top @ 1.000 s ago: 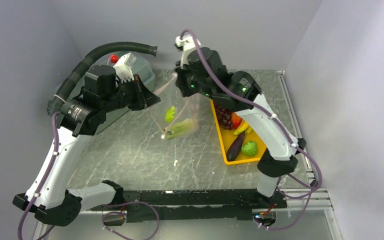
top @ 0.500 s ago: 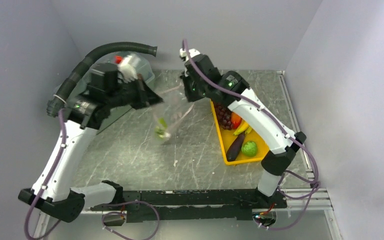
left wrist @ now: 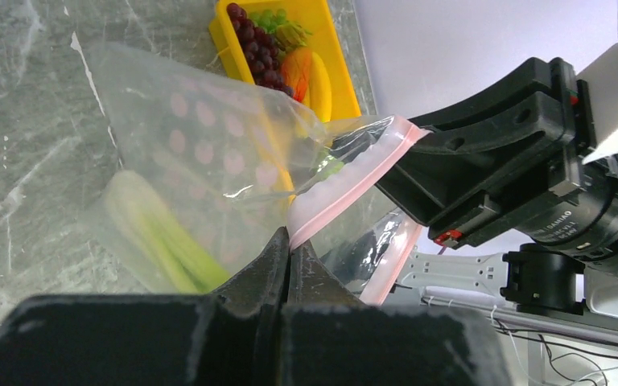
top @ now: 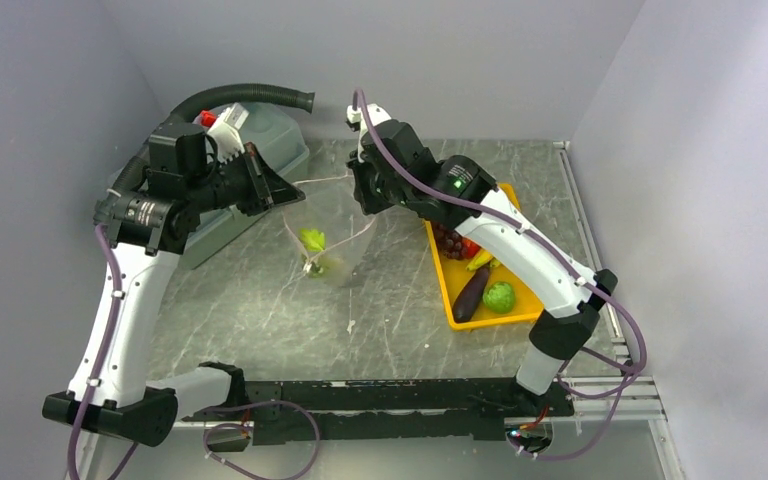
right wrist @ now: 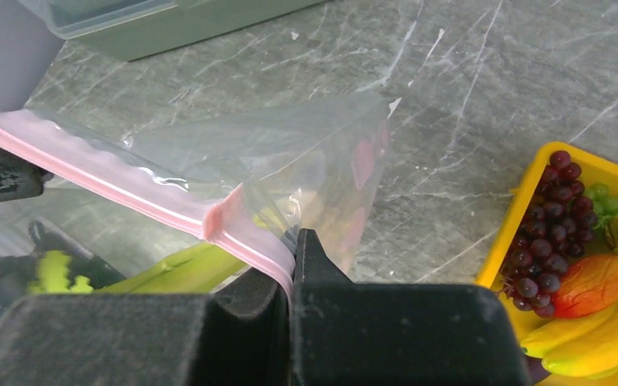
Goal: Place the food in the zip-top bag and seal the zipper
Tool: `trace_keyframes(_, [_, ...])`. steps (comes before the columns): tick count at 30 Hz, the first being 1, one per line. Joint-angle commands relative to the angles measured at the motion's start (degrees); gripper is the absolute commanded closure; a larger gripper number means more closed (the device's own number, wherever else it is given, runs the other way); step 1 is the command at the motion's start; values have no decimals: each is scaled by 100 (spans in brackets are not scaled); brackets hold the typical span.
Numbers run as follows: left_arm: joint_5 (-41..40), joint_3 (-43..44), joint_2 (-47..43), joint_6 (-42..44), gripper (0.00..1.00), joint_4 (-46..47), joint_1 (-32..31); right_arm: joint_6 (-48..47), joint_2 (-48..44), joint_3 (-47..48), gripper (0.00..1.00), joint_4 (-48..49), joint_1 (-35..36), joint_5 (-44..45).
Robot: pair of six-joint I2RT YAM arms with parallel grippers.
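Note:
The clear zip-top bag hangs above the table between my two grippers, mouth up. My left gripper is shut on the pink zipper strip at the bag's left end. My right gripper is shut on the same zipper strip at its right end. Pale green celery and leafy greens lie inside the bag. The celery also shows in the right wrist view. Grapes, a red-orange pepper, bananas, an eggplant and a round green vegetable lie in the yellow tray.
A large translucent lidded tub stands at the back left, behind my left arm. A black corrugated hose arches over it. The yellow tray sits on the right half of the marbled table. Walls close the back and both sides.
Both grippers have moved with the bag: it swung from a stretched, tilted pose to hanging mouth-up between them. The celery and greens have settled at its bottom. The right arm has lowered.

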Motion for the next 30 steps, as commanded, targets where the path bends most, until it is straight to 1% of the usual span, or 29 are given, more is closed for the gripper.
trace_keyframes(1, [-233,-19,-194,245,100,-44,104,-18,-307,-220,100,156,-134,388])
trace_keyframes(8, [-699,-138,-13,487,100,189,105,-253,-278,-553,100,710,-399,193])
trace_keyframes(10, [-850,-167,26,596,100,315,104,-319,-402,-817,100,1167,-612,-30])
trace_keyframes(14, [-1273,-132,11,925,100,562,104,-412,-801,-1693,100,2366,-1039,-713])
trace_keyframes(17, [-1506,-89,-26,1292,100,816,106,-651,-1099,-2541,100,3430,-1117,-829])
trace_keyframes(19, [-1545,-237,-78,1512,100,1138,112,-817,-1315,-3147,100,4202,-1141,-834])
trace_keyframes(22, [-1325,-551,-131,1721,100,1439,111,-955,-1603,-3914,100,5065,-1161,-782])
trace_keyframes(24, [-1128,-885,-206,1750,100,1630,108,-970,-1775,-4427,100,5454,-1190,-860])
trace_keyframes(27, [-796,-1461,-389,1717,100,1942,105,-795,-1934,-5035,100,5659,-1207,-955])
trace_keyframes(30, [-451,-1849,-501,1665,100,2062,104,-496,-2034,-5480,100,5839,-1216,-1085])
